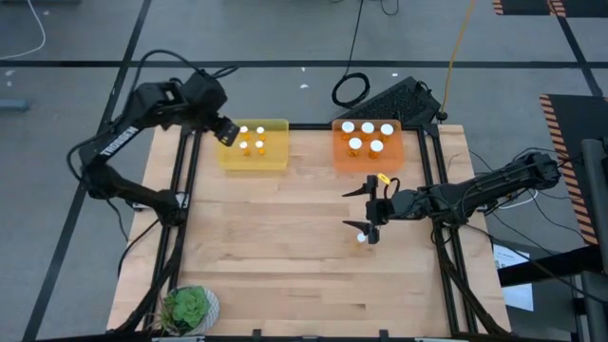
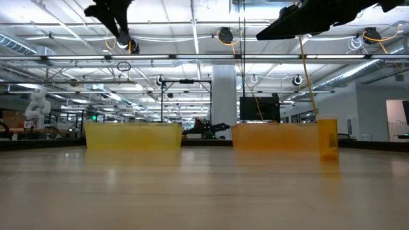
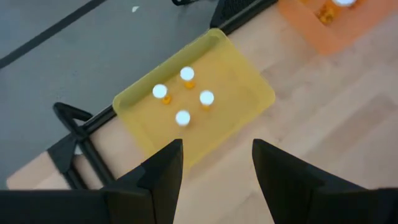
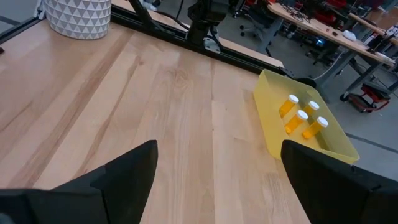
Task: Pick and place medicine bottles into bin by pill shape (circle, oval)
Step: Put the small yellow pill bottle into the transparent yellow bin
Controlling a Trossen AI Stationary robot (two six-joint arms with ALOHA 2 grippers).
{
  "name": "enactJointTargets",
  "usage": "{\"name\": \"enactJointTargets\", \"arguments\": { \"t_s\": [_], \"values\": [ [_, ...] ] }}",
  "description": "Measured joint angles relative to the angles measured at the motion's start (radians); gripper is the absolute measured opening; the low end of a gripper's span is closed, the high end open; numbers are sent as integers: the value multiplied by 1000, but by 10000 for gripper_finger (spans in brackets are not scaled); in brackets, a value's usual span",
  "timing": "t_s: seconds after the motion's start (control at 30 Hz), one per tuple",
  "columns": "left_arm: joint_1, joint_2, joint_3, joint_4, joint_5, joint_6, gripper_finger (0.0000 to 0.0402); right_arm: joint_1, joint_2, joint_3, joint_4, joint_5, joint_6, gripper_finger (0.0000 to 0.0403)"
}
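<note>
One medicine bottle (image 1: 362,237) seems to be left loose on the counter (image 1: 285,247). From above only its white cap shows, a pale dot toward the right side, well apart from both bins. In the low view an amber upright shape (image 2: 328,139) near the orange bin's right end is probably the same bottle, though it is too blurred to be sure. If so, it stands cap up with its long axis vertical. The right tool (image 1: 358,211) is by far the nearer one. In the high view the cap lies just beside the finger closer to the counter's front edge, not in the gap between the fingers. That tool is spread wide and holds nothing. Its own camera looks between the fingers (image 4: 217,155) across bare wood toward the yellow bin (image 4: 273,134), and no bottle shows between them. The low view puts both arms high above the surface, so the tool likely has to shift toward the front edge and come down around the cap. The left tool (image 1: 228,131) hangs over the far left corner of the yellow bin (image 1: 281,161), fingers moderately apart and empty. Four bottles (image 1: 259,145) stand in that bin and five larger-capped ones (image 1: 355,144) in the orange bin (image 1: 338,161). Pill shape cannot be read here.
</note>
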Motion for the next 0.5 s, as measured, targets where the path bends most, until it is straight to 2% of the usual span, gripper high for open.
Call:
{"name": "enactJointTargets", "arguments": {
  "t_s": [0.2, 0.5],
  "values": [
    [-58, 0, 89, -94, 2, 9, 198, 0, 0, 0, 0, 0, 0, 338],
    [-192, 0, 96, -80, -1, 30, 198, 0, 0, 0, 0, 0, 77, 338]
  ]
}}
